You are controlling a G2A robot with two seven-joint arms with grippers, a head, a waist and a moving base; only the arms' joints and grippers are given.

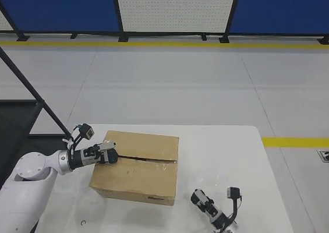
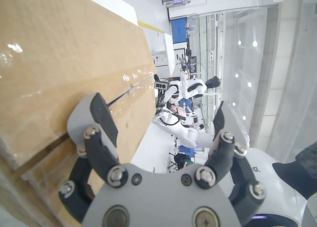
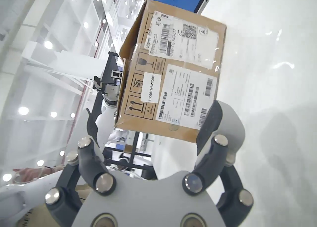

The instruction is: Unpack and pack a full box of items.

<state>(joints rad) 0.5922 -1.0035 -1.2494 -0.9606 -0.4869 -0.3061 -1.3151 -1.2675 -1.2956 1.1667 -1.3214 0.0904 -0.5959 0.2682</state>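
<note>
The cardboard box [image 1: 138,168] sits flat on the white desk [image 1: 228,151], its two top flaps shut and meeting at a seam [image 1: 149,156] that runs along its length. Glossy clear tape shows on the top near that seam in the left wrist view [image 2: 62,52]. The right end of the box carries two white printed labels [image 3: 184,44] plus a smaller white strip label [image 3: 151,87] and black handling symbols.

The left gripper [image 1: 110,156] is at the box's left end, right where the seam ends. Its fingers are spread wide with nothing between them [image 2: 161,106]. One finger [image 2: 104,114] lies on or just over the box top beside the seam; whether it actually touches cannot be told. The other finger [image 2: 220,119] stands off the box in open air.

The right gripper [image 1: 198,197] is low over the desk just beyond the box's near right corner, apart from the box. Its fingers are also spread wide and hold nothing [image 3: 151,119], and they point toward the labelled side of the box [image 3: 173,72].
</note>
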